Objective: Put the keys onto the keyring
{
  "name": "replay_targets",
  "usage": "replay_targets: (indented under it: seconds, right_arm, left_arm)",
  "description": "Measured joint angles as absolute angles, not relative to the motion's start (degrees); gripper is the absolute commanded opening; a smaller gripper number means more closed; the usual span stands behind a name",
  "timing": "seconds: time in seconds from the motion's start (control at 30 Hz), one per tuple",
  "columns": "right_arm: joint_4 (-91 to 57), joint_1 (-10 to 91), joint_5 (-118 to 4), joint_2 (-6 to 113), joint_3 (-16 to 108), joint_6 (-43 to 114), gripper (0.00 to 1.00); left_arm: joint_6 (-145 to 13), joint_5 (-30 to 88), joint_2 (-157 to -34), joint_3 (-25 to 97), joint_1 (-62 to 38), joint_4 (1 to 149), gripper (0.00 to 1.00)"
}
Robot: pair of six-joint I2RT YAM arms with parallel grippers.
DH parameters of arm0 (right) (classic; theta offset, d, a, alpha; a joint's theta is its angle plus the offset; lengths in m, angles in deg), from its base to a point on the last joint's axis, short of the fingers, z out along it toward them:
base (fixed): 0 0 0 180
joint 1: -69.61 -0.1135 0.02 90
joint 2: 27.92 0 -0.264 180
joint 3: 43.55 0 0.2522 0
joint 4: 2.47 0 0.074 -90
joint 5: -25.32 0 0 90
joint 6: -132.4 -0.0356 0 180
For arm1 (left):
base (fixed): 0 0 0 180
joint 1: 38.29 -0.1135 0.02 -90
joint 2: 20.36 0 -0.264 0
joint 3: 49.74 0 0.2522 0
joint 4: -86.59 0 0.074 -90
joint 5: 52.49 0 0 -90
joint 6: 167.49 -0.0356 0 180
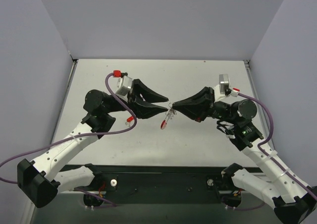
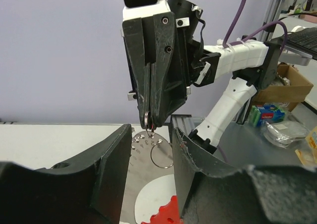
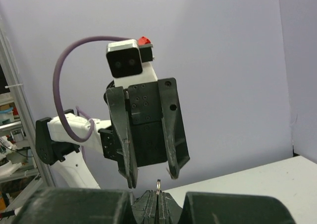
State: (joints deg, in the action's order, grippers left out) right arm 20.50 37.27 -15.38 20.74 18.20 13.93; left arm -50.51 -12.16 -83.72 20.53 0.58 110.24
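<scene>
Keyring [image 1: 169, 116] hung in mid-air above the table [image 1: 208, 154], near the centre of the top view. Its small top ring [image 3: 158, 185] was pinched edge-on at the very tip of the right gripper [image 1: 173, 105], jaws pressed together on it. Only a sliver of ring stood proud of its fingers [image 3: 148, 204]. Below, in the left wrist view, a beaded chain [image 2: 141, 138] and a larger wire ring [image 2: 162, 155] dangled free. A red piece [image 1: 162, 126] ended the string at 7 o'clock of the grip. Could not tell whether that red piece was the band or a key head; the key not picked out with any certainty. Judged the high hold deliberate: it let the loose parts drop clear of the table and presented the ring to the other arm. Left gripper [image 1: 167, 102] faced it from 9 o'clock, right arm at 3 o'clock, tips nearly meeting. The left fingers [image 1: 154, 93] stood apart with nothing visible between them, straddling the hanging chain without clearly touching it. Around: a small red bit [image 1: 130, 120] at 8 o'clock of the left gripper, loose on the table or part of the arm, unclear; purple cables [image 1: 273, 122] looping off each arm. In the way, as I read it: the right fingers covered most of the small ring, and the slack chain looked likely to swing at a touch.
</scene>
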Motion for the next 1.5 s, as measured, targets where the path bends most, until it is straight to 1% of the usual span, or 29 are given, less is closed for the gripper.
replay_targets:
  seconds: [0.2, 0.33, 0.57, 0.83, 1.13, 1.17, 1.23, 1.27, 1.33, 1.43, 1.47, 1.5]
  right_arm:
    - [24.6, 37.3, -15.1, 20.7, 18.2, 12.8, 0.00]
    - [25.4, 37.3, -14.7, 20.8, 18.2, 12.4, 0.00]
    - [26.1, 37.3, -13.8, 21.0, 18.2, 12.2, 0.00]
    - [26.7, 37.3, -12.6, 21.6, 18.2, 11.9, 0.00]
    - [28.0, 37.3, -12.4, 21.0, 17.9, 11.8, 0.00]
    - [28.1, 37.3, -12.4, 21.0, 17.9, 11.8, 0.00]
    - [28.4, 37.3, -12.4, 21.0, 17.8, 11.8, 0.00]
    - [28.7, 37.3, -12.5, 21.0, 17.6, 11.8, 0.00]
    - [29.0, 37.3, -12.8, 20.9, 17.4, 11.8, 0.00]
    - [29.8, 37.3, -13.2, 20.9, 17.2, 11.8, 0.00]
    - [29.9, 37.3, -13.2, 21.0, 17.1, 11.8, 0.00]
    - [29.9, 37.3, -13.2, 21.0, 17.1, 11.8, 0.00]
  left_arm:
    - [-47.8, -13.8, -85.3, 20.5, 0.6, 113.6, 0.46]
    - [-46.6, -14.4, -85.7, 20.8, 0.6, 115.3, 0.43]
    - [-44.6, -15.4, -87.1, 21.5, 0.6, 117.9, 0.42]
    - [-43.3, -15.9, -88.9, 22.4, 0.6, 119.0, 0.40]
    - [-43.3, -16.6, -89.4, 23.1, 0.6, 119.4, 0.36]
    - [-43.3, -16.6, -89.5, 23.1, 0.6, 119.4, 0.32]
    - [-43.2, -16.8, -89.7, 23.2, 0.6, 119.4, 0.29]
    - [-43.2, -16.9, -89.8, 23.3, 0.6, 119.4, 0.26]
    - [-43.2, -17.1, -90.1, 23.5, 0.6, 119.4, 0.22]
    - [-43.2, -17.6, -90.5, 24.0, 0.8, 119.4, 0.13]
    - [-43.2, -17.7, -90.6, 24.1, 0.8, 119.4, 0.09]
    - [-43.1, -17.8, -90.6, 24.2, 0.9, 119.4, 0.00]
